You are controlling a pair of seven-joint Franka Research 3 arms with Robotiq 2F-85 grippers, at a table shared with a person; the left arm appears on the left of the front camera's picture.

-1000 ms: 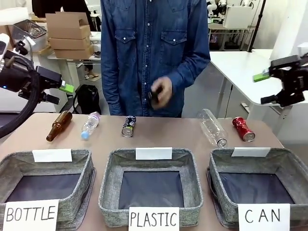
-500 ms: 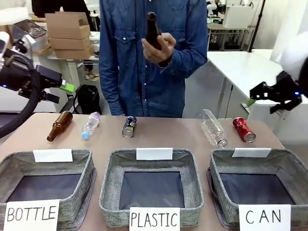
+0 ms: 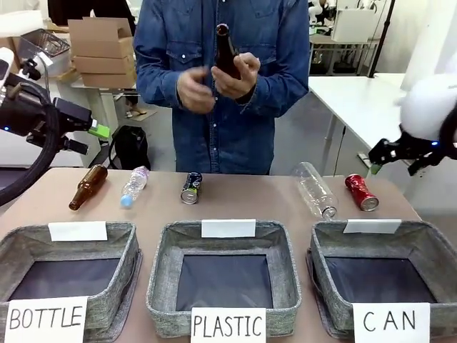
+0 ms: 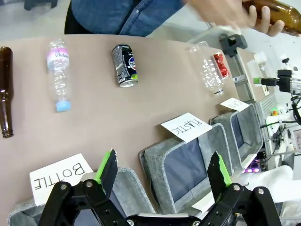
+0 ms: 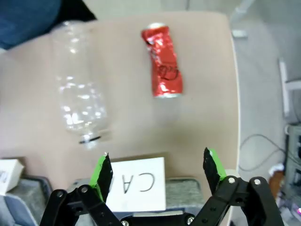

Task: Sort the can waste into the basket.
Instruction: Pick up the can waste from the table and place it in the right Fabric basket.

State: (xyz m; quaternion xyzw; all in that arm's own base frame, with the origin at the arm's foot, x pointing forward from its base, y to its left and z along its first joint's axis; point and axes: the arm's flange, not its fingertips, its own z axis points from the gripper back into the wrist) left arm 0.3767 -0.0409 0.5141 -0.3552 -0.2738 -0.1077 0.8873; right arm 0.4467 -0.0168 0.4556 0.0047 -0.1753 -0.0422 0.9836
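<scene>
Reach step: R gripper (image 5: 156,160) wide open, empty, low centre; red can (image 5: 163,70) upper centre, untouched. Next: drop, straddle can, close, lift to CAN basket (image 3: 428,232). L gripper (image 4: 164,157) open, empty.

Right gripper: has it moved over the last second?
Yes. The right gripper has come down and slightly left, closer to the red can, which lies unmoved.

A brown surface (image 3: 235,204) crosses the frame. At its far left edge lie a brown glass bottle (image 3: 87,186) and a small plastic bottle (image 3: 133,186); a larger clear bottle (image 3: 315,189) lies right of centre. Lower left and lower centre, grey baskets signed "BOTTLE" (image 3: 123,275) and "PLASTIC" (image 3: 163,279). Top centre, a person's denim shirt (image 3: 235,121); upper left, cardboard boxes (image 3: 103,50).
</scene>
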